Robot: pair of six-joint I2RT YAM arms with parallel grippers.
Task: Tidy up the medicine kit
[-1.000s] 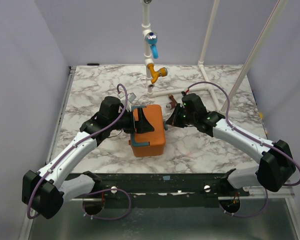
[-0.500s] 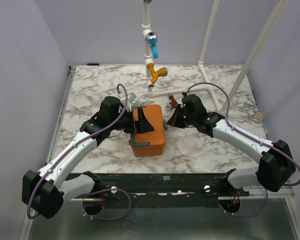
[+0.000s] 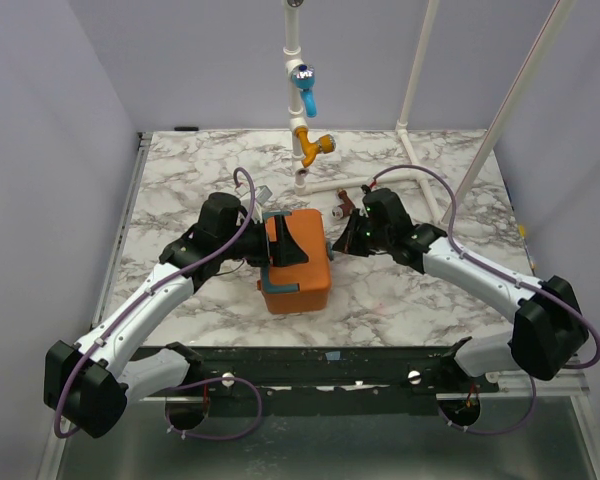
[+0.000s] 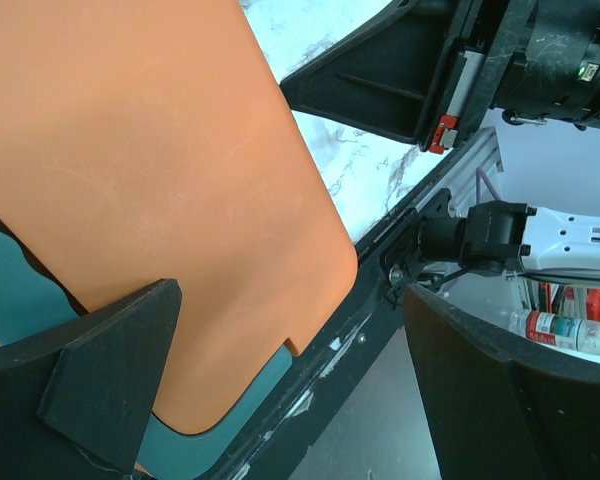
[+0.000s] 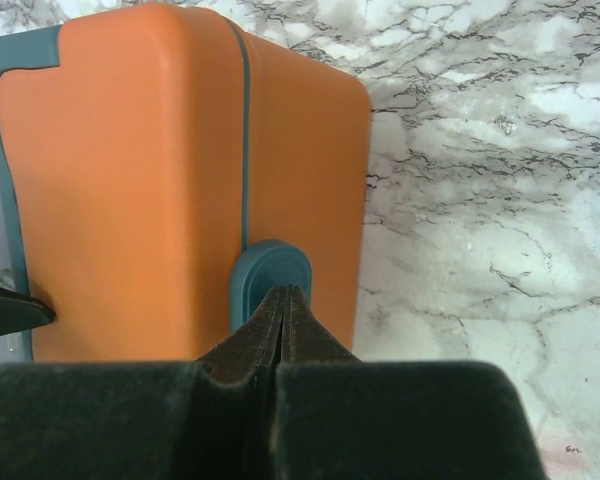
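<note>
Right wrist view: right gripper [image 5: 283, 292] fingers pressed together, tips at the medicine kit [image 5: 130, 180]'s teal latch [image 5: 268, 266]. Left gripper [image 4: 290, 300] spread wide, kit partly between its fingers.

You are looking at a medicine kit [image 5: 130, 190] showing smooth, matt orange plastic, with its teal trim [image 5: 268, 272] giving off a slight sheen. The table [image 5: 480, 200] is presenting a smooth, marble-patterned top. The right hand [image 5: 283, 298] is wearing a matt black, finely grained facing on its fingers [image 5: 380, 420]; the left hand [image 4: 290, 300] is showing hard, matt black plastic. The pipes [image 3: 293, 45] are gleaming as glossy white plastic.
</note>
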